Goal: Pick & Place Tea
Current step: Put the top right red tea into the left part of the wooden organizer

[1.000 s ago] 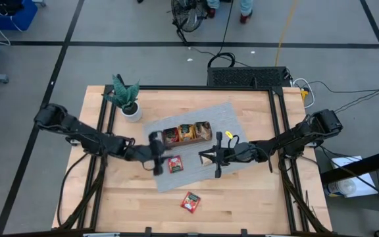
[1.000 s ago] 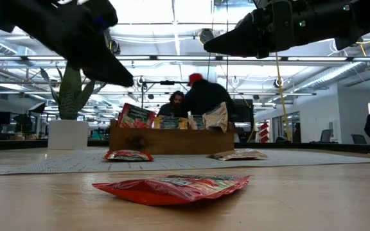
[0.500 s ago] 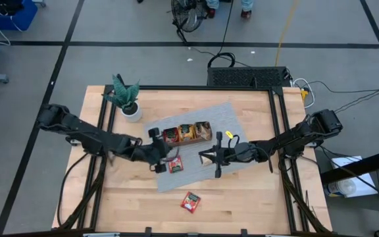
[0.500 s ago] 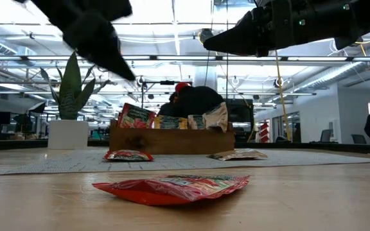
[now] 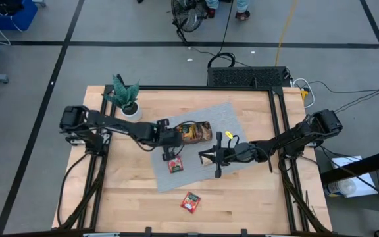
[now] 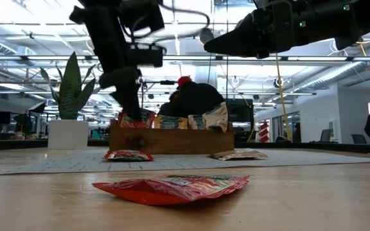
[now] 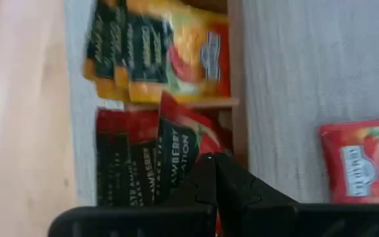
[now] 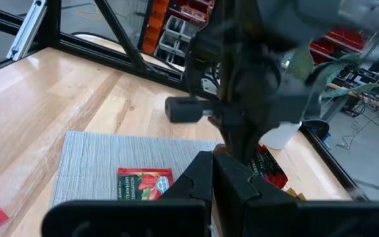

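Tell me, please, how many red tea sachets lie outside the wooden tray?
2: a sachet on the grey mat, another sachet on the bare tabletop; others may be hidden.

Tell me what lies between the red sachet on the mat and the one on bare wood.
Only grey mat and bare table, per the high view.

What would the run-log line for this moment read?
left gripper: shut, tip down in wooden tray end compartment among red sachets | right gripper: shut, above grey mat | loose red sachet on mat
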Available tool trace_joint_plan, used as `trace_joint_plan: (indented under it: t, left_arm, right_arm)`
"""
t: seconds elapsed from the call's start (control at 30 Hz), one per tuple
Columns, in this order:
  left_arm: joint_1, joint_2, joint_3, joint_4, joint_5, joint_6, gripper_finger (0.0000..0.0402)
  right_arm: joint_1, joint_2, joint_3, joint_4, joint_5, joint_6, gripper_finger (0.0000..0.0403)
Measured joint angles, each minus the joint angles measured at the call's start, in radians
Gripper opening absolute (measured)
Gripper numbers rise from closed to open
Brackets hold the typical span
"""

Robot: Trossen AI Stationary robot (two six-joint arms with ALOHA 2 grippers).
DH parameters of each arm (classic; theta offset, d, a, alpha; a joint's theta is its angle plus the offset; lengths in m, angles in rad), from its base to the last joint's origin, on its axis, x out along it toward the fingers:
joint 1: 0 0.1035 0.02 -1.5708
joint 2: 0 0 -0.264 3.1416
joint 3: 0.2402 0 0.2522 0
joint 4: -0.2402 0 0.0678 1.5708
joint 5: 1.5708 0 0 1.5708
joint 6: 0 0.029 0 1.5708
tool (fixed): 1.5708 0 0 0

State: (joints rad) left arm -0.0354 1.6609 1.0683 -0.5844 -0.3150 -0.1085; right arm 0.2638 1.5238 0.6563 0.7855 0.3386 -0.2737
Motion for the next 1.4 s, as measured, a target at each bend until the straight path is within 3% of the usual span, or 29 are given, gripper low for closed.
trace_joint_plan:
  t: [0.87,1.1,1.4]
  left_arm:
    - [0.044,0.064,0.003,-0.045,0.053,-0.023,0.0001]
    - [0.048,0.056,0.003,-0.056,0.139,-0.034,0.0]
    - [0.082,0.056,0.003,-0.056,0.166,-0.05,0.0]
  right_arm:
    - [0.0,0.0,0.0,-0.005,0.0,0.003,0.0]
    - [0.0,0.0,0.0,-0.004,0.0,0.004,0.0]
    - [0.0,0.0,0.0,-0.001,0.0,0.011,0.0]
